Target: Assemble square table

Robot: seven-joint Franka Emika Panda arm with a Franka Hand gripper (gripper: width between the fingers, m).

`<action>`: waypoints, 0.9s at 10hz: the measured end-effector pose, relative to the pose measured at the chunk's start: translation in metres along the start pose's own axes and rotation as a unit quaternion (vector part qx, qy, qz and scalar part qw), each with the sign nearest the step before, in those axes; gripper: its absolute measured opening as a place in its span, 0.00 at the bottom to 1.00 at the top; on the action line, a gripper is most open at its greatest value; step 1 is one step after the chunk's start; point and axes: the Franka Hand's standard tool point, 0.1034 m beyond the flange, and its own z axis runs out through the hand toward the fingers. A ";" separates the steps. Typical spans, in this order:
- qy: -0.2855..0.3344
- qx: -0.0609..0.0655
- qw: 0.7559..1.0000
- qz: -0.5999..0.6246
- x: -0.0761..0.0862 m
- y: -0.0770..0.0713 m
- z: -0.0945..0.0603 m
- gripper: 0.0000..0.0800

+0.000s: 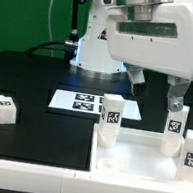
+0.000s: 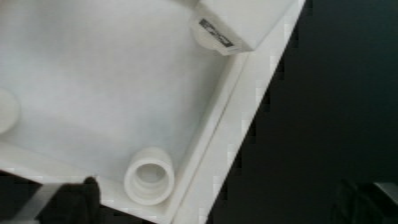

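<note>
Setting: black counter [image 1: 35, 85] with a green backdrop behind the white arm.
Hand: the hand [image 1: 154, 92] hangs open, dark-tipped fingers spread wide and holding nothing.
Slab: the square table top [image 1: 135, 161] lies flat on the counter directly below the hand; the wrist view shows its raised edge and a round corner hole [image 2: 150, 175] close under one finger.
Legs standing: three tagged legs stand upright on the slab, one [image 1: 111, 115] below and to one side of the hand, one [image 1: 174, 125] seen below the other finger in the exterior view, one [image 1: 190, 155] at the frame's edge.
Loose leg: a fourth leg [image 1: 3, 109] sits on the counter well apart from the hand, off to one side of the slab.
Marker board: the marker board [image 1: 88, 102] lies flat behind the slab, away from the hand.
Step, as I judge it: between grasps, likely about to take a leg.
Doing it well: centre the fingers either side of the leg, descend straight, close only once both fingers flank it, and keep it upright so the neighbouring legs are not knocked.
</note>
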 end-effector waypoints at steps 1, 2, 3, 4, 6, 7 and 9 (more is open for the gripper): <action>0.000 0.000 1.000 -0.017 0.001 0.001 0.000 0.81; -0.003 -0.007 0.996 -0.092 0.008 0.010 -0.003 0.81; -0.001 -0.017 0.989 -0.147 0.021 0.025 -0.010 0.81; 0.000 -0.023 0.983 -0.182 0.034 0.042 -0.013 0.81; 0.006 -0.024 0.963 -0.270 0.066 0.066 -0.017 0.81; 0.007 -0.030 0.955 -0.294 0.067 0.067 -0.017 0.81; 0.004 -0.032 0.929 -0.369 0.068 0.068 -0.017 0.81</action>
